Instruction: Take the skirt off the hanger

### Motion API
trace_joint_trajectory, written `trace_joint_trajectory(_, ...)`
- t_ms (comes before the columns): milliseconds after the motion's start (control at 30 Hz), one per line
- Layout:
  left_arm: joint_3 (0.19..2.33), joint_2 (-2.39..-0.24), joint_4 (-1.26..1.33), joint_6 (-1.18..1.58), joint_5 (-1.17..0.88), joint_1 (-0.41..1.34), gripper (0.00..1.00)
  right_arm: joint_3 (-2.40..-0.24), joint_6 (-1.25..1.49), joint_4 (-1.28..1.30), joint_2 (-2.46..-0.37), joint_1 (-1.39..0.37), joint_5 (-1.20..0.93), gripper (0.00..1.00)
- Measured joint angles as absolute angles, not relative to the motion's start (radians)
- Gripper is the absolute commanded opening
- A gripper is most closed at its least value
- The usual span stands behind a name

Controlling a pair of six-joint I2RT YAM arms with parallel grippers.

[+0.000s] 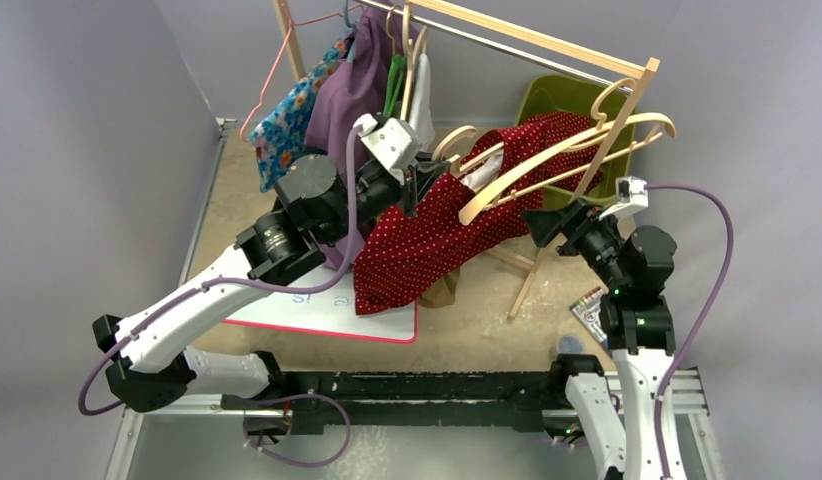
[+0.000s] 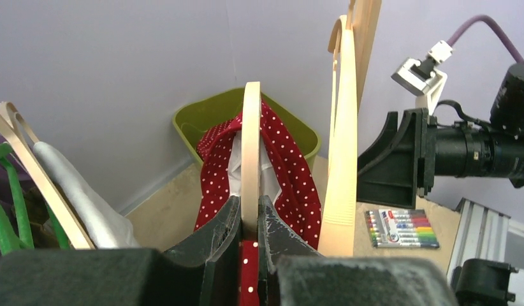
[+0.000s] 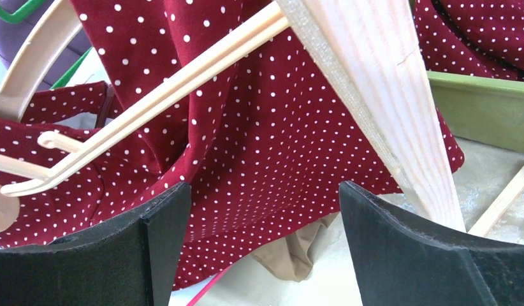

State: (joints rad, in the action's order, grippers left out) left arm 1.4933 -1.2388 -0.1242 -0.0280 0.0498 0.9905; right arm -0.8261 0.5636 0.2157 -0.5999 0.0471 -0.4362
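The skirt (image 1: 427,240) is dark red with white dots. It hangs draped over a pale wooden hanger (image 1: 507,180), held off the rack and tilted. My left gripper (image 1: 419,182) is shut on the hanger's near end; in the left wrist view the hanger's bar (image 2: 250,153) stands between my fingers (image 2: 224,226), red cloth (image 2: 291,172) hanging on both sides. My right gripper (image 1: 543,226) is open and empty, just right of the skirt. In the right wrist view the skirt (image 3: 272,159) fills the space beyond its fingers (image 3: 164,223).
A wooden clothes rack (image 1: 627,100) holds a purple garment (image 1: 347,90), a floral one (image 1: 287,115) and spare hangers. A green bin (image 1: 552,100) stands behind. A white board (image 1: 317,310) and a marker pack (image 1: 590,310) lie on the table. A tan cloth (image 3: 298,252) lies under the skirt.
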Motion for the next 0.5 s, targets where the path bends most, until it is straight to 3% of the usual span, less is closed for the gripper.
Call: trace_joint_trajectory(500, 1.49, -1.235, -0.1, 0.039, -0.001, 0.99, 0.0, -0.826, 0.541, 0.257, -0.556, 0.047, -0.44, 0.91)
